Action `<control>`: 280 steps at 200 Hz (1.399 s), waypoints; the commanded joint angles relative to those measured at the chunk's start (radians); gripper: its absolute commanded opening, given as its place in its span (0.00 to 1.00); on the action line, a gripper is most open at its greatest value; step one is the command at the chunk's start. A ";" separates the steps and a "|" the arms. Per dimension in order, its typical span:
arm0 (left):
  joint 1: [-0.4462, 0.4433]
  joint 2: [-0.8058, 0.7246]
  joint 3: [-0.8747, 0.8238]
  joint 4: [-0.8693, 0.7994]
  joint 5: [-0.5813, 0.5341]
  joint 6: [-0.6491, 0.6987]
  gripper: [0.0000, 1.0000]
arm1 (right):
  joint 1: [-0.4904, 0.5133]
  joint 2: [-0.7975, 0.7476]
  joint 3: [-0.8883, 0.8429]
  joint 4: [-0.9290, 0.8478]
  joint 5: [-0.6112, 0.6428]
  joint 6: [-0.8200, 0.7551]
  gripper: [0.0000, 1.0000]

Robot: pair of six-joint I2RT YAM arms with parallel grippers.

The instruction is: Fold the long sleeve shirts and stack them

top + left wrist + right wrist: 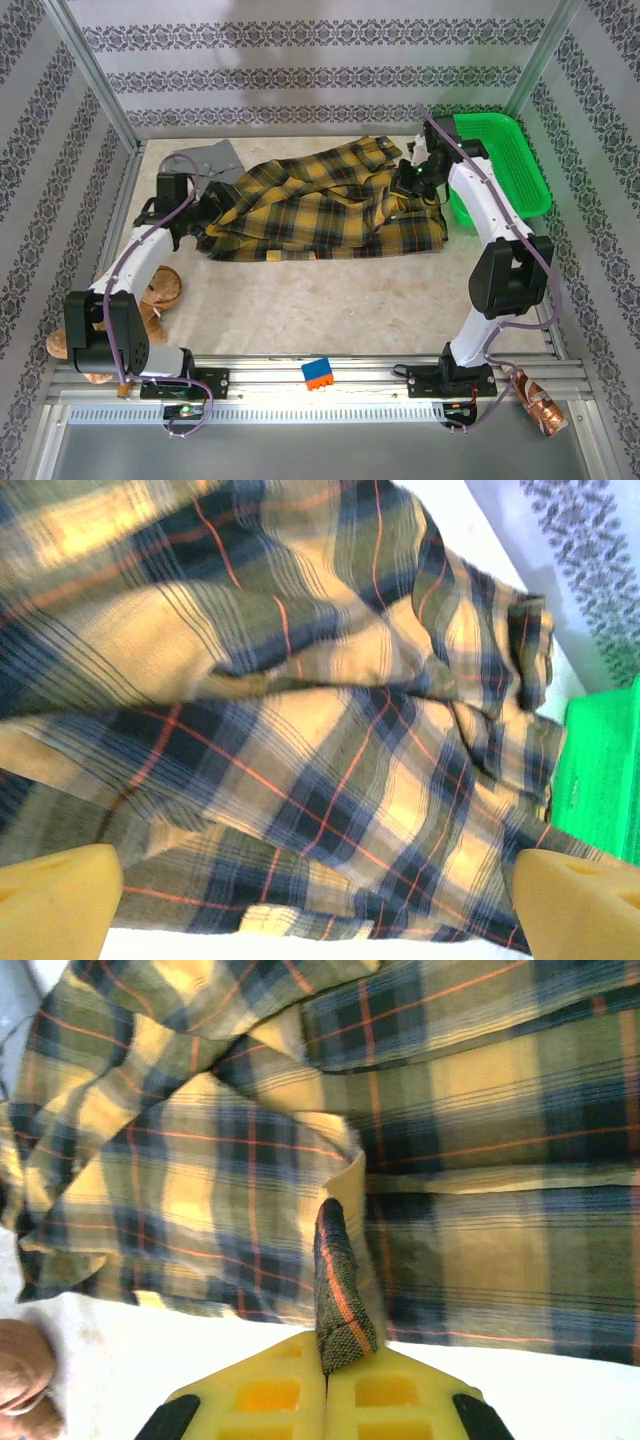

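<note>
Plaid flannel (pixel 320 205) lies crumpled toward the tabletop's (pixel 300 300) far edge. Soft, light, floppy. Right fingers (pixel 270 1395) are clamped on an edge fold, left fingers (pixel 60 900) spread wide above the cloth. Best to grab hems, not the bulk.

Both arms (pixel 480 200) wear white links, black joints, purple cables (pixel 432 122), yellow pincer pads (pixel 395 1395).

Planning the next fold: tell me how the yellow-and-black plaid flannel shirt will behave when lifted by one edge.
Probably floppy: the yellow-and-black plaid flannel shirt lies in rumpled folds, so it should sag. The right gripper pinches a narrow fold, which might slip free.
</note>
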 commanded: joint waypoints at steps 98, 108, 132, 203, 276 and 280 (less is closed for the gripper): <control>-0.114 0.117 -0.026 0.131 -0.058 -0.145 1.00 | -0.062 0.069 -0.008 -0.079 0.182 -0.148 0.00; -0.113 0.126 -0.021 0.126 -0.066 -0.134 1.00 | -0.062 0.080 -0.008 -0.085 0.198 -0.153 0.00; -0.112 0.147 -0.020 0.121 -0.082 -0.115 1.00 | -0.063 0.101 -0.011 -0.103 0.252 -0.162 0.00; -0.113 0.150 -0.028 0.131 -0.088 -0.049 1.00 | -0.062 0.186 -0.024 -0.079 0.458 -0.129 0.28; -0.172 0.127 0.137 -0.065 -0.125 0.274 0.98 | 0.105 -0.046 -0.119 0.064 0.442 -0.063 0.63; -0.177 0.154 0.159 -0.079 -0.118 0.282 0.95 | 0.113 -0.028 -0.118 0.062 0.421 -0.056 0.61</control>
